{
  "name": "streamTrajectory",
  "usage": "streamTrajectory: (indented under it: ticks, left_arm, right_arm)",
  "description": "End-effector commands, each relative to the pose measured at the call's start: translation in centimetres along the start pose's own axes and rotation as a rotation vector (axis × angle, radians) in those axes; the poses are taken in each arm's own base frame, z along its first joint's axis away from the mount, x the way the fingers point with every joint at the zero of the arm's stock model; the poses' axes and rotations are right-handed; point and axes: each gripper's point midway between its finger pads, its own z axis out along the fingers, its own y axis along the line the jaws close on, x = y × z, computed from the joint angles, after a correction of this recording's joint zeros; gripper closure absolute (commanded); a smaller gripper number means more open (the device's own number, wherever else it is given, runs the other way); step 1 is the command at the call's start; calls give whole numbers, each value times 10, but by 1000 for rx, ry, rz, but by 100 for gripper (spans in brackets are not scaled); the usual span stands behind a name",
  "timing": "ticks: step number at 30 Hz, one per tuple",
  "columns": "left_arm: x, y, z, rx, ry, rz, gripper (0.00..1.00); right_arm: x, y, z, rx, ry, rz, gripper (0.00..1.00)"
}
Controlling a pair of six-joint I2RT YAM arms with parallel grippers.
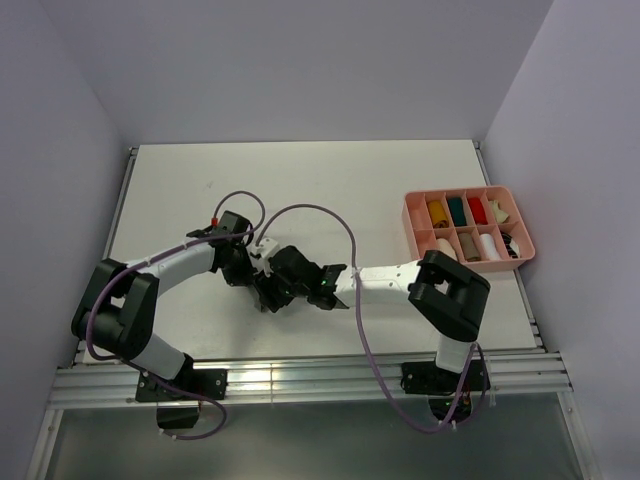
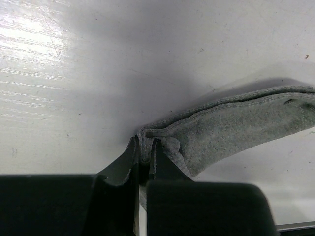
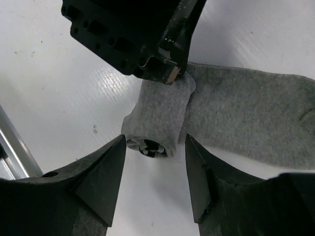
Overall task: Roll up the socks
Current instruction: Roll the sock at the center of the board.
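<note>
A grey sock [image 2: 236, 128] lies on the white table, one end wound into a short roll [image 3: 158, 118] and the rest flat [image 3: 256, 118]. My left gripper [image 2: 142, 153] is shut on the sock's folded edge, and the right wrist view shows it [image 3: 170, 73] pinching the far side of the roll. My right gripper [image 3: 155, 142] is open, its fingertips on either side of the roll's near end, not touching it. In the top view both grippers [image 1: 262, 262] [image 1: 278, 290] meet at the table's middle and cover the sock.
A pink divided tray [image 1: 458, 191] at the right edge holds small rolled bundles in yellow, teal, red and white. A metal rail [image 1: 300, 375] runs along the table's near edge. Purple cables loop over both arms.
</note>
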Motion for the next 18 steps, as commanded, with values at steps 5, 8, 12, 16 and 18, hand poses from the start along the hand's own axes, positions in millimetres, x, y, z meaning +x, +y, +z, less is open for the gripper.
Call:
streamTrajectory:
  ticks: [5,8,12,16,18]
  left_arm:
    - [29,17,16,-57,90,14,99]
    - [29,13,15,-35,91,1,99]
    - [27,8,8,-2,62,-31,85]
    - [19,4,-2,35,10,-81,64]
    - [18,1,-7,74,-11,-118,57]
  right_arm:
    - [-22,7,19,3,-81,12,54]
    - [-16,8,28,-9,-62,25,76]
    - [-12,17,27,-70,-68,63,100]
    - [-4,12,23,-130,-82,189,100]
    - [0,1,24,-164,-87,259,100]
